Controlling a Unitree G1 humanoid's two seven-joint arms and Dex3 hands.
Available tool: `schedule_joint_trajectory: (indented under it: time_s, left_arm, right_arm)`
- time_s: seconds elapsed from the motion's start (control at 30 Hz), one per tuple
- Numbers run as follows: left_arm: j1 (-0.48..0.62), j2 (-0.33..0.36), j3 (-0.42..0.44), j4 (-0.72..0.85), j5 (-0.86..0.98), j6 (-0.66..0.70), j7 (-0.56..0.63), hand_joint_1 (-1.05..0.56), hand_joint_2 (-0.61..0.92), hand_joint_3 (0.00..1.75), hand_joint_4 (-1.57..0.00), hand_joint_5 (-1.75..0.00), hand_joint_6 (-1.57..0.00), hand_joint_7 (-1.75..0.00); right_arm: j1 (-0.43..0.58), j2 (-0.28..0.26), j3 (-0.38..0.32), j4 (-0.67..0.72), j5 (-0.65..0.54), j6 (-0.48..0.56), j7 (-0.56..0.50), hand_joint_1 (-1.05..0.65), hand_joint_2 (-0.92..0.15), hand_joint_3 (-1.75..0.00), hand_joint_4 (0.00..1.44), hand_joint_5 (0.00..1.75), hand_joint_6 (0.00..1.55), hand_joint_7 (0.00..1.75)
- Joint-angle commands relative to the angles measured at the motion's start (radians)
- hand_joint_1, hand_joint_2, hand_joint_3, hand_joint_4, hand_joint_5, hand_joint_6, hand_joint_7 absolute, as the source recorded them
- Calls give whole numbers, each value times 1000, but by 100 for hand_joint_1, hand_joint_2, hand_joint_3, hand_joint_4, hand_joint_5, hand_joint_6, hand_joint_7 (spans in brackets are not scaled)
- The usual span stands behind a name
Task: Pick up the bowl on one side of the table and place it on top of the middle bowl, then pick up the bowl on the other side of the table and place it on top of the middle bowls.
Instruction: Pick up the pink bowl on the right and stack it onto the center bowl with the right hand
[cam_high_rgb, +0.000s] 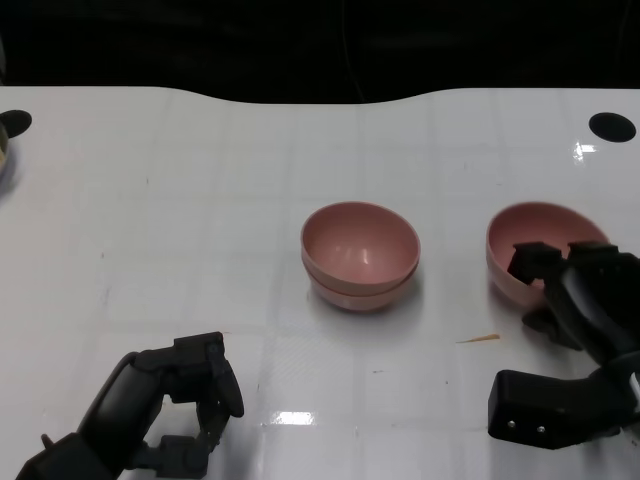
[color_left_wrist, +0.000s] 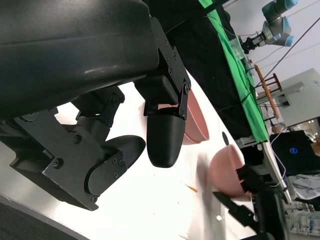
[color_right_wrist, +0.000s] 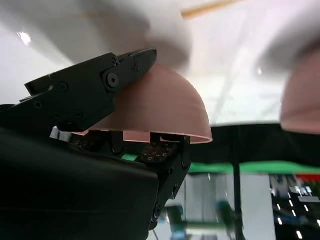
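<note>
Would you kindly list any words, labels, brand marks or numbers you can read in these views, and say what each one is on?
No readable text in any view.
The pink bowls and the white table: no print.
The dark screen behind the table in the left wrist view: a round blue logo, too small to read.
The right hand and left hand: no markings.

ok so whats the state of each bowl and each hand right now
middle bowls: two pink bowls nested, upright on the table, untouched
right bowl: tilted, gripped at its rim by the right hand
right hand: fingers clamped on the right bowl's rim, inside and outside
left hand: holds nothing, fingers curled in, low over the table near the front edge
</note>
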Motion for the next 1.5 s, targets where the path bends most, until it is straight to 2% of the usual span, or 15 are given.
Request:
schedule_joint_trajectory:
  time_s: [0.03,0.1,0.13,0.17,0.27,0.47,0.63,0.73,0.83,1.13,1.23,1.27,1.33,1.43,1.5]
  left_arm:
    - [5,4,5,-5,-1,3,-12,-8,48,126,-91,-169,-83,-148]
    - [1,4,4,2,6,-4,-9,-7,48,127,-91,-169,-83,-148]
    - [-1,4,4,4,7,-6,-9,-6,48,127,-90,-169,-83,-148]
    - [-2,4,4,5,8,-7,-9,-6,48,127,-90,-169,-83,-148]
    - [-2,2,5,7,9,-4,-8,-6,48,127,-91,-168,-82,-147]
    - [-8,3,5,14,12,-16,-9,-4,49,125,-91,-168,-82,-148]
    - [-8,4,6,14,12,-12,-8,-4,48,125,-90,-168,-82,-148]
    - [-9,3,7,19,8,-13,-12,-5,49,125,-90,-168,-82,-148]
    - [-10,2,7,19,3,-8,-15,-5,49,124,-91,-168,-82,-147]
    - [-9,-3,6,17,9,-7,-14,-6,50,122,-91,-168,-82,-147]
    - [-12,-2,5,23,21,-21,-9,-7,50,123,-91,-167,-82,-147]
    - [-12,-2,4,24,25,-22,-9,-7,50,123,-90,-167,-81,-147]
    - [-12,-5,3,21,27,-17,-11,-7,49,123,-90,-168,-81,-148]
    - [-10,-10,2,16,21,-9,-17,-7,48,124,-89,-168,-81,-148]
    - [-11,-11,2,18,21,-10,-18,-7,47,124,-89,-168,-81,-148]
  right_arm:
    - [3,-35,-3,-98,-7,3,-27,-7,-82,-9,93,175,77,165]
    - [-4,-41,1,-136,-13,-15,-37,-6,-81,-11,94,175,76,168]
    - [-9,-41,3,-147,-15,-27,-46,-4,-72,-27,95,175,76,171]
    - [-13,-42,5,-158,-17,-36,-50,-3,-51,-67,96,175,76,173]
    - [-25,-35,9,-191,-16,-52,-39,-4,-28,-109,98,175,82,166]
    - [-61,-3,26,-214,2,-89,8,-6,-21,-129,99,175,89,157]
    - [-106,32,49,-172,6,-114,10,-7,-24,-129,99,175,87,161]
    - [-158,64,78,-116,-2,-128,16,-5,-24,-122,97,175,80,171]
    - [-198,88,99,-55,2,-146,8,-5,-28,-115,97,175,80,168]
    - [-293,151,151,100,10,-178,16,-6,-41,-85,93,175,77,164]
    - [-315,164,176,147,-8,-177,-8,-9,-50,-66,92,175,75,165]
    - [-322,169,182,163,-11,-178,-12,-11,-57,-51,92,175,81,149]
    - [-333,177,191,190,-5,-188,-4,-12,-63,-39,92,175,85,135]
    - [-347,184,202,223,9,-211,11,-11,-70,-35,89,175,74,163]
    - [-352,188,203,237,25,-224,42,-9,-71,-35,86,175,71,165]
